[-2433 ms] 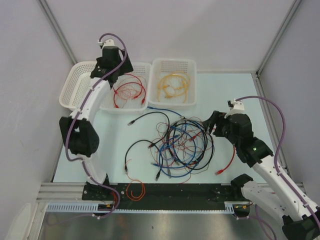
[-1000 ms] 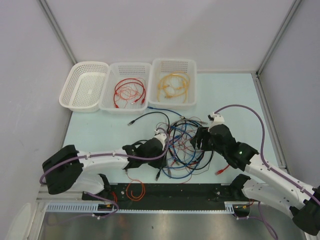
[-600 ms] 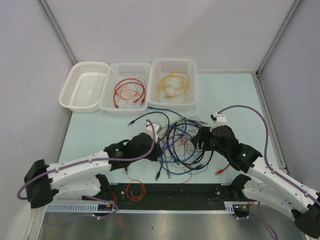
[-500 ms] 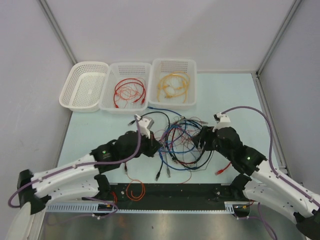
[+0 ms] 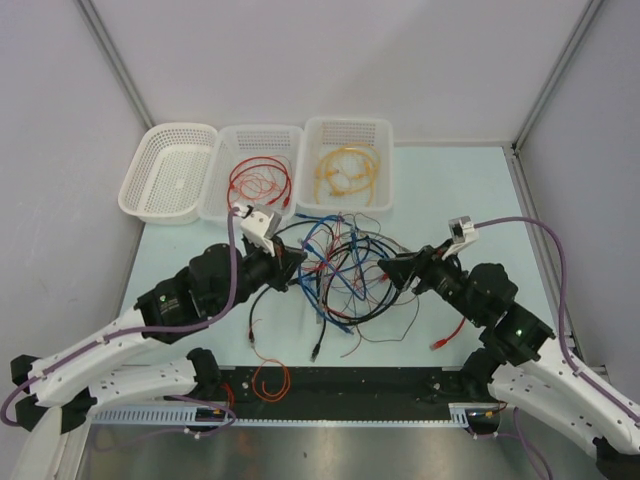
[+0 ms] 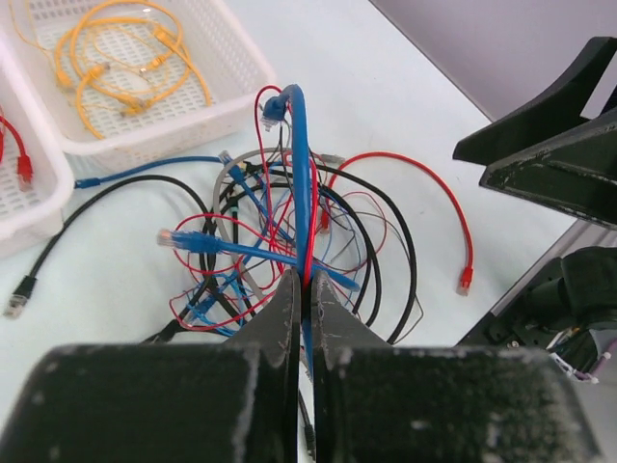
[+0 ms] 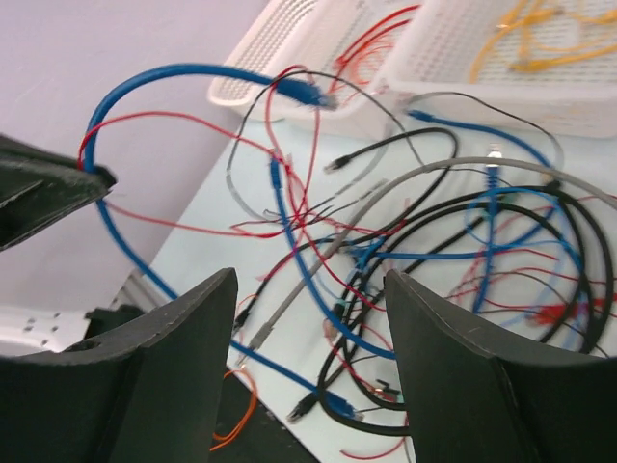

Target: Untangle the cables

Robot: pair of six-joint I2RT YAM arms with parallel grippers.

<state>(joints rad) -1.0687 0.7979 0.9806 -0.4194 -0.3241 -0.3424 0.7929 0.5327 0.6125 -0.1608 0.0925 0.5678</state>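
**A:** Why is the left hand (image 6: 304,289) clenched so tightly?

**B:** It is grasping the blue cable (image 6: 301,164), with a thin red wire (image 6: 258,125) apparently caught alongside. The cable rises straight from the fingertips and bends over just beyond them, with its plug end at the top. Holding it up off the desk (image 5: 460,190) probably shows where it crosses the others.

**A:** And the right hand (image 7: 308,285)?

**B:** It is released, with the fingers spread wide and nothing between them. It faces the left hand across the tangle (image 5: 350,275), which sits just ahead of each. A fair guess is that it is placed there to pin or take the knot while the left hand draws the blue cable out.

**A:** What is in that tangle?

**B:** Black, blue, grey and thin red strands, looped over one another on the desk. A red cable (image 5: 452,330) arcs out of the pile, beside the right hand.

**A:** And farther out?

**B:** Well beyond both hands stand three white mesh baskets. One basket (image 5: 250,130) holds the red cables (image 5: 258,183), and its neighbour (image 5: 345,122) holds the yellow-orange cables (image 5: 345,172). The third basket (image 5: 165,185) sits beyond the left hand's outer side. The cables seem to be sorted by colour, so most of the work is not yet done.
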